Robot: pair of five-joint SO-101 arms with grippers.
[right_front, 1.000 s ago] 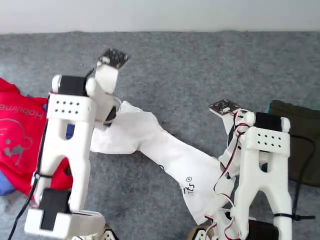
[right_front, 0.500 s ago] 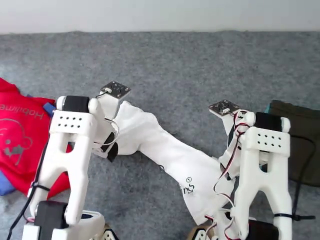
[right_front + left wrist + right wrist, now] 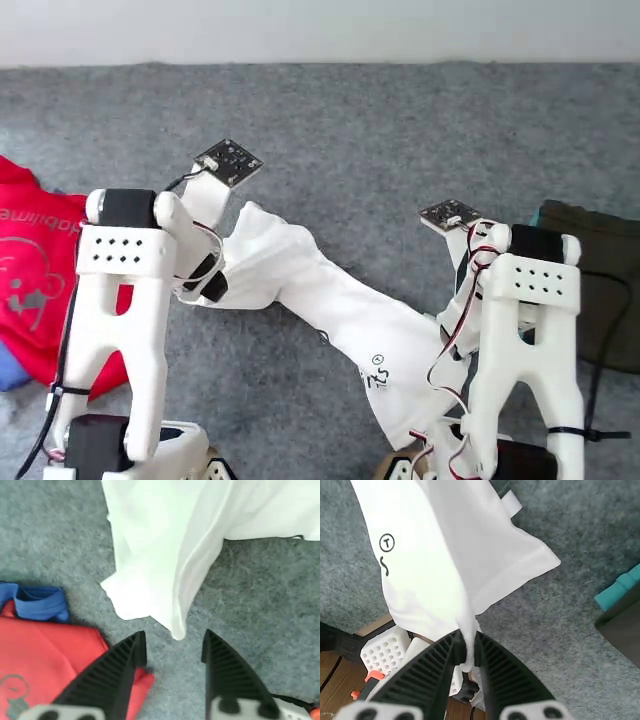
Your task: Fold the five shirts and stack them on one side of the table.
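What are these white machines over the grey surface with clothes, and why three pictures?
They are two small robot arms meant to fold shirts. One picture looks down from a fixed camera; the other two come from a camera on each arm's wrist, showing its black gripper. On the grey table lie a white shirt, a red shirt over something blue at one side, and a dark shirt at the other. The right gripper pinches the white shirt's edge; the left gripper is open by its other end, holding nothing.

Drew left tool (image 3: pixel 173 640) back toward arm base, then sideways toward red shirt (image 3: pixel 30 260); now just off white shirt (image 3: pixel 330 300) edge, over surface (image 3: pixel 400 130).
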